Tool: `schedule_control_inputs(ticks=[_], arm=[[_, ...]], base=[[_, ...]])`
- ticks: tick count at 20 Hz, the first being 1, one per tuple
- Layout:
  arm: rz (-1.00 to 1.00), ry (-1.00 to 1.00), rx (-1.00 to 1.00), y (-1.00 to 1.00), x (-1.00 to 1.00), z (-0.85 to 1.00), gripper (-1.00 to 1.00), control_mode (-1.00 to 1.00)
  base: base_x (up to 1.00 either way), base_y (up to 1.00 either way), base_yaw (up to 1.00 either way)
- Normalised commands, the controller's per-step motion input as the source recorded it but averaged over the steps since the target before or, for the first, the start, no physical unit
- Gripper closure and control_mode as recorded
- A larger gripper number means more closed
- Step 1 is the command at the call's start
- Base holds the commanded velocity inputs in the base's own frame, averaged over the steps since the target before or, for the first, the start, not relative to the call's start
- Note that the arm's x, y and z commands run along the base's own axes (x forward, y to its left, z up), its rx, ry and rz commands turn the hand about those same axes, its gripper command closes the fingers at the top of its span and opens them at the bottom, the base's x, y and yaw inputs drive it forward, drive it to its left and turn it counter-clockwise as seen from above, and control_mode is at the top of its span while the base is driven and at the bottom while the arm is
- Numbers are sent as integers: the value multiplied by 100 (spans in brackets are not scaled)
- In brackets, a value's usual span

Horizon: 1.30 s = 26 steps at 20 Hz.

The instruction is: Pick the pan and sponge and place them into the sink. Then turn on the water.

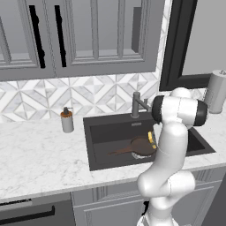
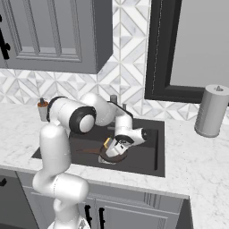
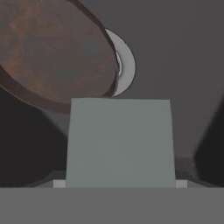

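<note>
Now, sponge (image 3: 119, 142) in pincer (image 2: 117, 147) (jaws hidden), just above pan (image 1: 140, 145), inside sink (image 1: 194, 141)

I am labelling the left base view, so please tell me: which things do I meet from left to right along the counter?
Soap dispenser → pan in the sink → sponge → paper towel roll.

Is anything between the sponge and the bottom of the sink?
The gripper holds the sponge low inside the sink, with the pan already lying over the drain just beneath or beside it. So the sponge may land on or against the pan; nothing else visible blocks it.
</note>
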Motion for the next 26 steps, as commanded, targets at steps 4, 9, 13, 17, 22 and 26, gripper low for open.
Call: schedule_control_inputs(ticks=[4, 9, 13, 17, 22, 26], arm=[[2, 0, 0, 0, 21, -34, 100, -100], [2, 0, 0, 0, 18, -34, 100, -100], [2, 0, 0, 0, 22, -39, 100, -100], [2, 0, 0, 0, 24, -39, 100, -100], [2, 0, 0, 0, 20, -30, 100, -100], [1, 0, 0, 0, 10, -5, 100, -100]], base=[[0, 0, 0], [0, 0, 0], [0, 0, 0], [0, 0, 0], [0, 0, 0], [0, 0, 0]])
